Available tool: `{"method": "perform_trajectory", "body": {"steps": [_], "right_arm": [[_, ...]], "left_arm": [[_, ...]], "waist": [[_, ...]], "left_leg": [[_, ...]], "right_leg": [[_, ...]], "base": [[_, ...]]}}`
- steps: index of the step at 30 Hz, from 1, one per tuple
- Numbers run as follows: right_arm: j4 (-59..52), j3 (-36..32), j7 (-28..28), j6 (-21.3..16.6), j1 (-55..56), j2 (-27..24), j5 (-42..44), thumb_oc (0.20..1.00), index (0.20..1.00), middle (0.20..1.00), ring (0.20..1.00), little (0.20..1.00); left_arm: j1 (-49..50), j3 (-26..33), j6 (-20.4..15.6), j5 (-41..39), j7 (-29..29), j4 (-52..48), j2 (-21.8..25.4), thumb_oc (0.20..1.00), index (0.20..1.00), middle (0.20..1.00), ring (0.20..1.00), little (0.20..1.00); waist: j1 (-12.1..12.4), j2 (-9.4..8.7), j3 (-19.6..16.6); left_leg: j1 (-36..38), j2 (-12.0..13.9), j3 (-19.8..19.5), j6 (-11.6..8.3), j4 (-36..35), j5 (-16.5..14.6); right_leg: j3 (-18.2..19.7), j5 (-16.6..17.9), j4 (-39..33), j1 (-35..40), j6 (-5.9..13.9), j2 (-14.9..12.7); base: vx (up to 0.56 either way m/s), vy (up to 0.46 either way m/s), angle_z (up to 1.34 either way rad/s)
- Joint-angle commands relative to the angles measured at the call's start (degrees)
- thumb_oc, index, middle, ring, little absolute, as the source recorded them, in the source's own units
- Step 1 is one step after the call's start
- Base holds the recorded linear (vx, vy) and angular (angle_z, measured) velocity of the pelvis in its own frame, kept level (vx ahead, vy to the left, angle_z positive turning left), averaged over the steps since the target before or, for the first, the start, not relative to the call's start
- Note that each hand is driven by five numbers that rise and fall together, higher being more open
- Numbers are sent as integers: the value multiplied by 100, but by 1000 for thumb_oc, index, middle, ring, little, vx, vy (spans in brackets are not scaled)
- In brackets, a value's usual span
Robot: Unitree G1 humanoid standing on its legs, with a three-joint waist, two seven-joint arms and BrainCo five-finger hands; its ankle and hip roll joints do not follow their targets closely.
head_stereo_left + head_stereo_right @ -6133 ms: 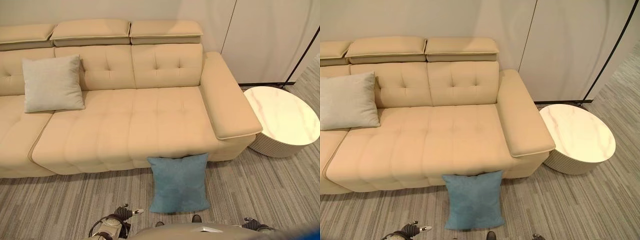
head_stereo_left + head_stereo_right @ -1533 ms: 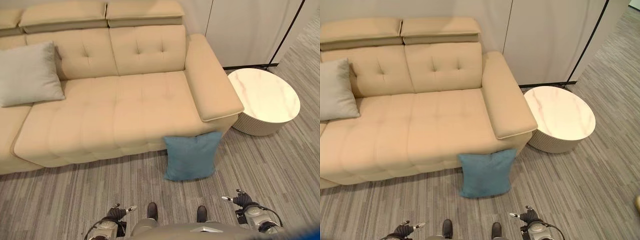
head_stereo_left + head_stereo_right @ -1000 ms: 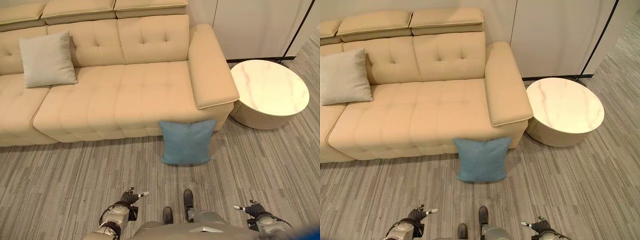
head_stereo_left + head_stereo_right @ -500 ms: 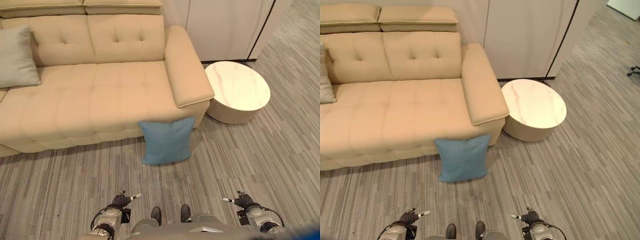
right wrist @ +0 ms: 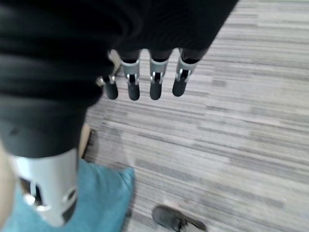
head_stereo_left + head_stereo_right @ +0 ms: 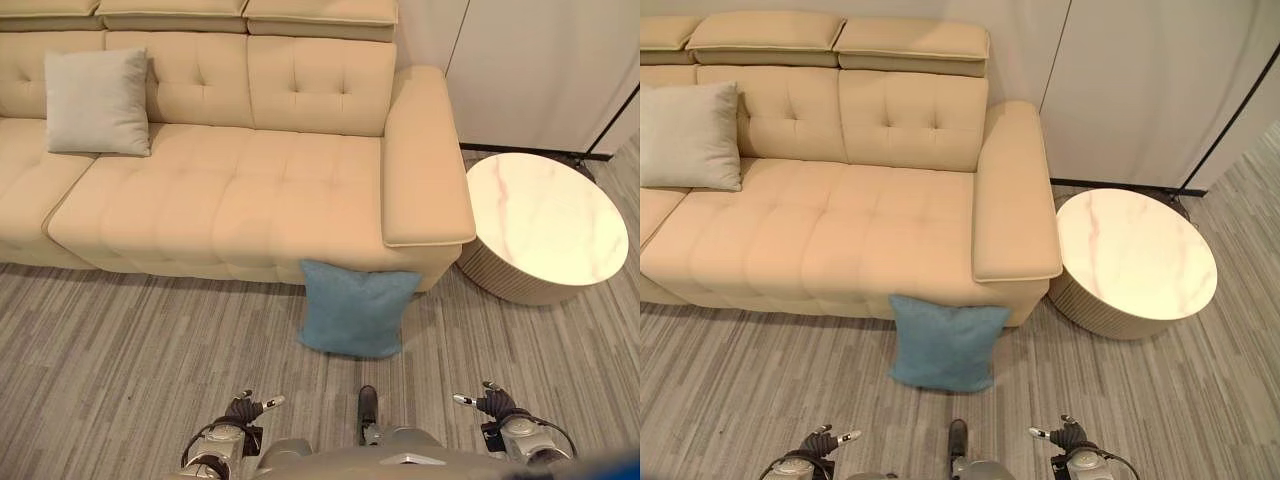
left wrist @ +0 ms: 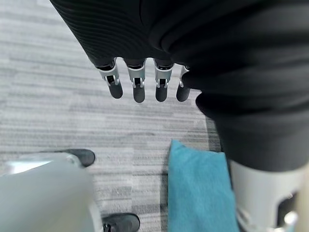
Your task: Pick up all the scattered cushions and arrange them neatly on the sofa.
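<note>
Blue cushion (image 6: pixel 354 308) leans on sofa (image 6: pixel 240 190) front, near me; soft, light, I'd pinch a top corner. Left robot hand (image 7: pixel 140 82) and right robot hand (image 5: pixel 145 79) both spread, empty.

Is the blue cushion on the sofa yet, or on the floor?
On the floor. The blue cushion stands on the carpet, propped against the sofa front below the armrest. Neither hand holds it.

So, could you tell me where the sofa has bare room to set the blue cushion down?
The sofa seat is bare from the grey cushion across to the armrest, so almost anywhere there. The blue cushion leans on the sofa front, on the floor. The only taken spot is the grey cushion's. The left hand and right hand hang open, holding nothing.
</note>
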Motion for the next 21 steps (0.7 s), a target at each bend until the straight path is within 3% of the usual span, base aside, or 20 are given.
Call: {"method": "perform_trajectory", "body": {"steps": [1,7,13,18,21], "right_arm": [[214,12,-12,-33,39,-81,140,1000,1000,1000,1000,1000],[154,32,2,16,26,-128,117,1000,1000,1000,1000,1000],[42,216,15,-7,-85,-36,-6,1000,1000,1000,1000,1000],[-326,380,-61,-44,-377,-34,37,1000,1000,1000,1000,1000],[-497,471,-125,-86,-544,-22,83,1000,1000,1000,1000,1000]], "left_arm": [[-84,-95,-36,137,-19,56,27,1000,1000,1000,1000,1000],[-28,-26,7,139,-59,-13,20,1000,1000,1000,1000,1000],[63,31,35,156,-48,-44,25,1000,1000,1000,1000,1000],[-98,49,-7,57,9,-404,153,1000,1000,1000,1000,1000],[-174,60,-36,-18,50,-792,221,1000,1000,1000,1000,1000]], "waist": [[-145,34,-5],[14,89,93],[114,189,7],[199,130,204],[270,91,272]], "left_leg": [[-127,-151,427,393,-1368,309],[-847,-205,405,306,-1409,719],[-277,-211,498,415,-1854,601],[-558,-214,746,535,-1431,391],[-773,-203,874,558,-1379,366]], "right_leg": [[322,-11,352,225,754,-201],[615,-221,336,529,697,-71],[872,-329,566,535,813,-75],[965,-244,881,136,941,-165],[808,-118,777,-22,1012,-228]], "base": [[153,-10,9],[140,39,-14],[149,147,-61],[-50,95,-61],[-90,15,-39]]}}
